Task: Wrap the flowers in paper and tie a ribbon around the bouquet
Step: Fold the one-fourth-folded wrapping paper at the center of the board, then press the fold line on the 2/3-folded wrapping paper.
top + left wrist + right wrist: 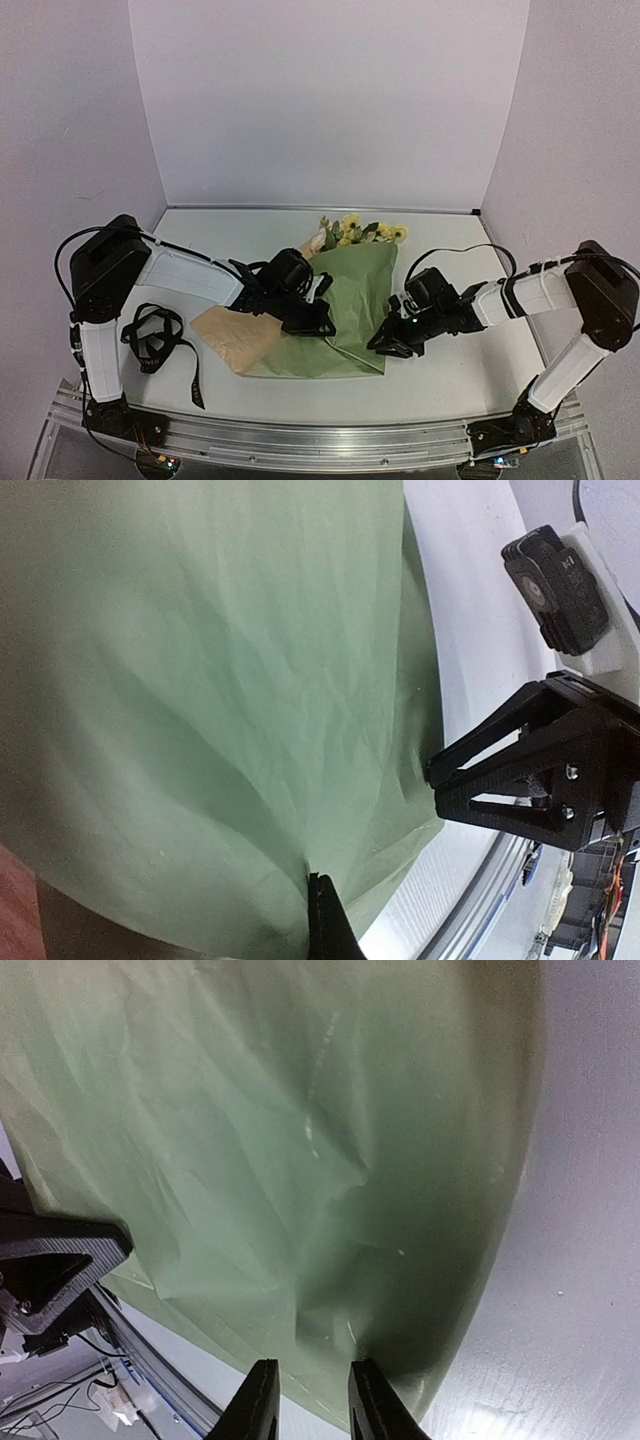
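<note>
The olive-green paper (352, 300) lies folded over the flowers (358, 232), whose yellow blooms and leaves stick out at its far end. A tan flap (228, 335) of the paper shows at the left. My left gripper (318, 318) sits over the middle of the sheet, shut on a pinched fold of paper (230, 680); in the left wrist view its tips (318, 882) meet where the creases gather. At the paper's near right edge, my right gripper (383, 345) is open, its fingers (263, 1400) apart over that edge with paper (300, 1140) beyond them. The black ribbon (152, 338) lies looped at the left.
The ribbon's tail (193, 385) trails toward the metal rail (320, 435) along the table's near edge. In the left wrist view the right arm's gripper (540, 770) stands close to the paper's edge. White walls close in the back and both sides.
</note>
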Available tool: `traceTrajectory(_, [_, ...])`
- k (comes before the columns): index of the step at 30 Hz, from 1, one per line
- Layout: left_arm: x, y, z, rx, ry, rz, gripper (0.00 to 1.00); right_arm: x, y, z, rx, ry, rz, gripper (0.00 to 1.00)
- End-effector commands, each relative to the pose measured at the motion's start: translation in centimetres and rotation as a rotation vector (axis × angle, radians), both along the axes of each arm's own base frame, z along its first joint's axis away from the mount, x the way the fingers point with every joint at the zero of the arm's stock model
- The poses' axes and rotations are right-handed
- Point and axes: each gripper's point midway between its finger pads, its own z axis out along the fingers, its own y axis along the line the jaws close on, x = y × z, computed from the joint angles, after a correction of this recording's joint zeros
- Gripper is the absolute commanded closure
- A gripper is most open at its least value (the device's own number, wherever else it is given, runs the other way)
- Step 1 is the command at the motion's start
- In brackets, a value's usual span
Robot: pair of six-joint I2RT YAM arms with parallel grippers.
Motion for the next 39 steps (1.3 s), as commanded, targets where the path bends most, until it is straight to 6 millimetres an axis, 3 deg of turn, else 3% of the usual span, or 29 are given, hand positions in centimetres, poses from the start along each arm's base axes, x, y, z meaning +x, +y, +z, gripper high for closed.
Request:
traceTrajectory(1, [0.8,0.1,-0.4,0.034,-0.017,0.021,1.0,0.0,-0.1,-0.9,0.044,0.016,-0.055,0.74])
traceTrajectory(6, [0.7,0.7,-0.8,0.053,-0.022,0.038,0.96,-0.4,-0.5,-1.7,0.047,0.028,-0.068,0.74])
traceTrajectory(11, [0.9,1.2,0.1,0.067,-0.056,0.057,0.78,-0.3,-0.4,-1.8,0.048,0.035,-0.073,0.75])
traceTrajectory(17, [2.2,2.6,5.2,0.071,-0.194,0.102,0.6,-0.4,-0.4,-2.2,0.043,0.049,-0.078,0.75])
traceTrajectory(20, [2.4,2.6,7.4,0.078,-0.256,0.095,0.59,-0.4,-0.4,-2.1,0.046,0.049,-0.08,0.75])
traceTrajectory(23, [1.6,1.5,8.2,0.104,-0.302,0.061,0.64,-0.2,-0.2,-1.8,0.051,0.045,-0.081,0.75])
traceTrajectory(26, [0.4,-0.4,7.1,0.078,-0.277,-0.002,0.72,0.0,-0.1,-1.6,0.055,0.042,-0.084,0.75])
traceTrajectory(31, [-0.7,-2.4,3.5,0.064,-0.205,-0.075,0.83,0.1,-0.1,-1.4,0.059,0.038,-0.091,0.75])
traceTrajectory(39, [-1.2,-2.1,-1.4,0.123,-0.148,-0.08,0.89,1.1,0.7,0.0,0.09,0.016,-0.104,0.75])
